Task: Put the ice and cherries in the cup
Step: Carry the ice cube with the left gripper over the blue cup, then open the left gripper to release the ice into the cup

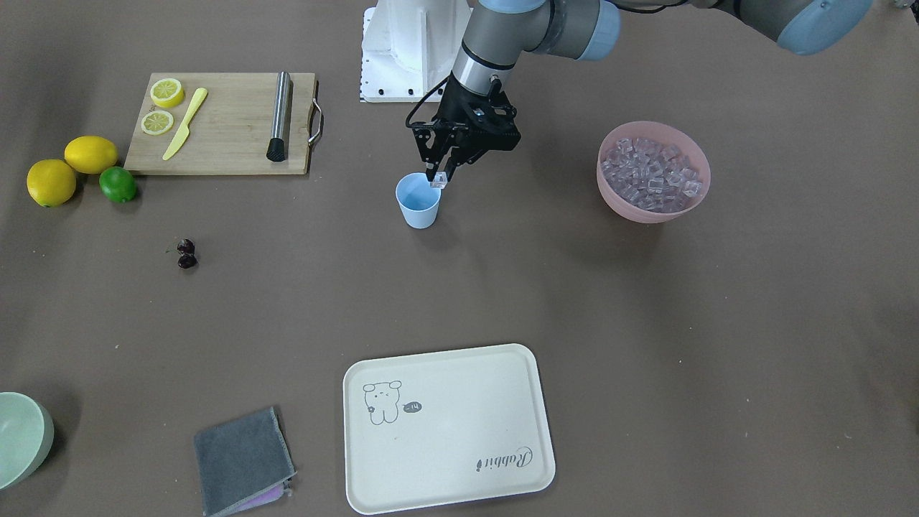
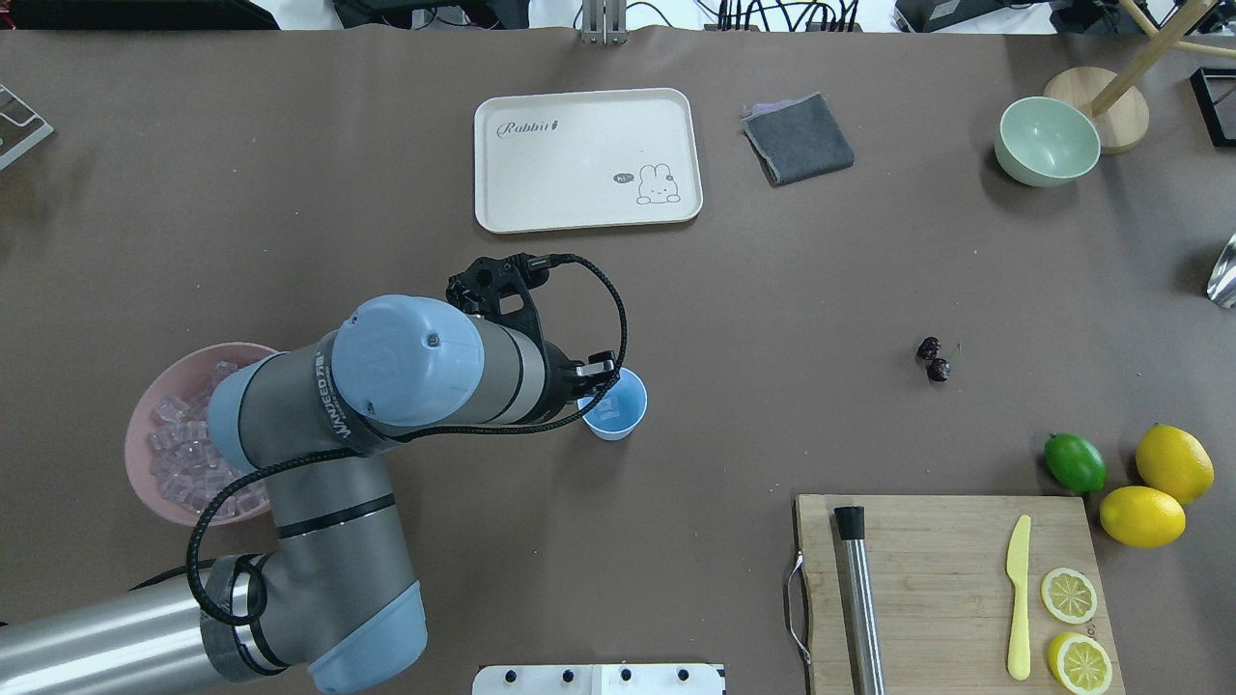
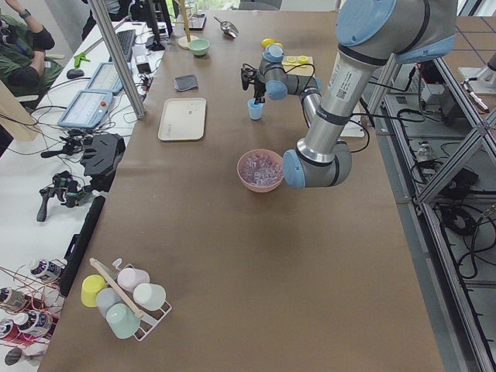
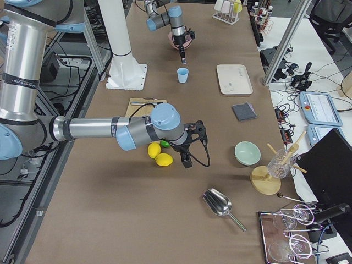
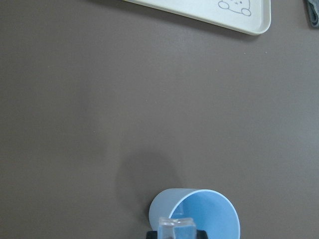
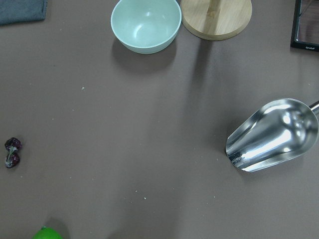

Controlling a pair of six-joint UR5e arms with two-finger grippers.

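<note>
Blue cup (image 1: 418,201) stands with bare brown table (image 1: 646,323) all round; the left gripper (image 1: 438,178) pinches one ice cube (image 5: 175,228), seemingly just above its rim. Off alone, the cherries (image 1: 187,253) lie together. On the tray (image 1: 467,402), "Rabbit". Whether the right gripper (image 4: 185,161) is parted, I cannot tell.

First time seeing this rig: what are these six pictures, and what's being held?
Two robot arms work at a brown table. One camera faces the robot, one looks down from behind it, two look along the table from its ends, two sit on the wrists. The left gripper pinches one ice cube above the rim of the blue cup. More ice fills the pink bowl; the cherries lie loose on the table. Whether the right gripper is open, I cannot tell.
</note>
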